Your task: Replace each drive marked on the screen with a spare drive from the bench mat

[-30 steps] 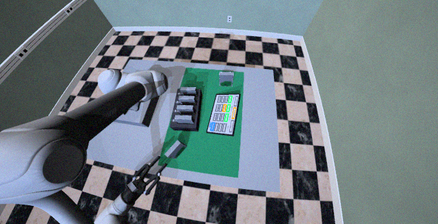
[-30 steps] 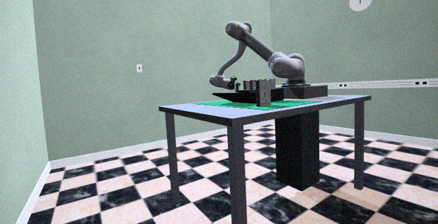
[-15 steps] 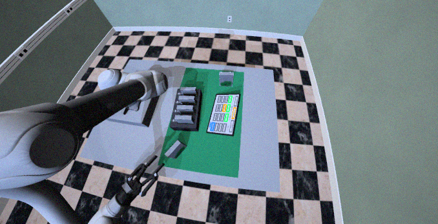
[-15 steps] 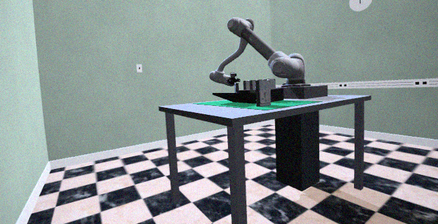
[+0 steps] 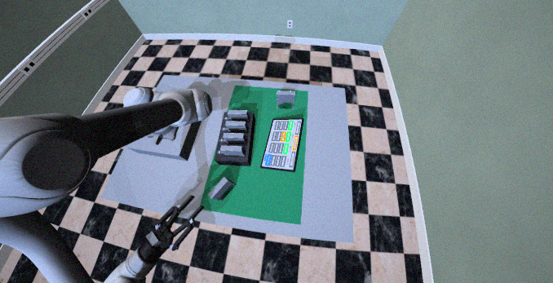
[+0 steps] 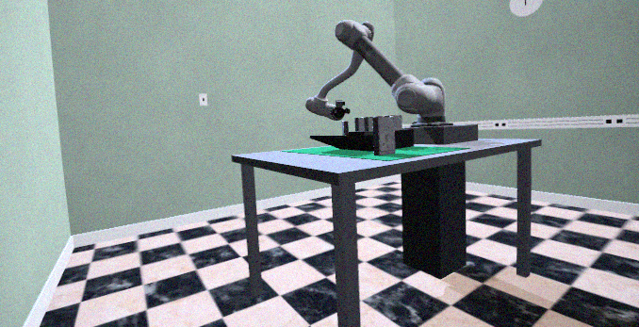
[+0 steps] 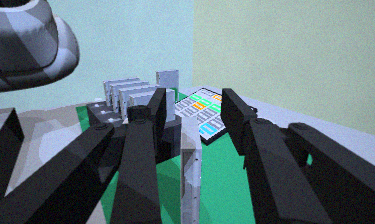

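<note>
My gripper is partly open and empty, above the mat's near-left corner in the top view. One loose drive stands on the green mat, just beyond the fingertips; the wrist view shows it edge-on, below and between the finger lines. The other loose drive stands at the mat's far end. The dark dock holds several upright drives. The screen shows green cells, an orange cell, an orange bar and a blue cell.
The screen lies right of the dock in the top view. The robot's base block stands left of the mat on the grey table. The near table edge runs below the gripper in the top view.
</note>
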{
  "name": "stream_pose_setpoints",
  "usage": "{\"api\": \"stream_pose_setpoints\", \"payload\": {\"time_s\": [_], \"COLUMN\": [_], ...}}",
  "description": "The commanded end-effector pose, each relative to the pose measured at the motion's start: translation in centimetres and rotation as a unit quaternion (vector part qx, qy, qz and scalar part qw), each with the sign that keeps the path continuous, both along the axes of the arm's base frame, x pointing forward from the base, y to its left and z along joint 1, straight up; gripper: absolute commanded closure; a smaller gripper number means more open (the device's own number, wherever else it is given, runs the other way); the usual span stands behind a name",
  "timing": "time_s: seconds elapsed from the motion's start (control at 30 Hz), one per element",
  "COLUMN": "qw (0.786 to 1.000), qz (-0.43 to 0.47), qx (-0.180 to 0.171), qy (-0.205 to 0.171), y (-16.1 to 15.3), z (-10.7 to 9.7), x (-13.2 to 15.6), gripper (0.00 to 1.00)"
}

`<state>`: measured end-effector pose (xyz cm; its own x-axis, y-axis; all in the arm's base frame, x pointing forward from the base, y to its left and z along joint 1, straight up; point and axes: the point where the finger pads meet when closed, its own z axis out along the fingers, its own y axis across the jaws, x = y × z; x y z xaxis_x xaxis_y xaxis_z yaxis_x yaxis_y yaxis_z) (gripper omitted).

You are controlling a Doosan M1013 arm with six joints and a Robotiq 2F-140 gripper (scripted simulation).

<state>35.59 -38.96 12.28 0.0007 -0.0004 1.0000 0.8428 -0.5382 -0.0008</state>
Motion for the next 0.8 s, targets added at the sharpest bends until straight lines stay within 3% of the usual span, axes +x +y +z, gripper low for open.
{"api": "stream_pose_setpoints", "payload": {"time_s": [0.0,0.33,0.77], "qw": [1.000,1.000,1.000], "qz": [0.000,0.000,0.000], "qx": [0.000,0.000,0.000], "qy": [0.000,0.000,0.000], "y": [0.0,0.0,0.0], "z": [0.1,1.5,1.7], "x": [0.0,0.0,0.0], "gripper": [0.60,0.60,0.60]}}
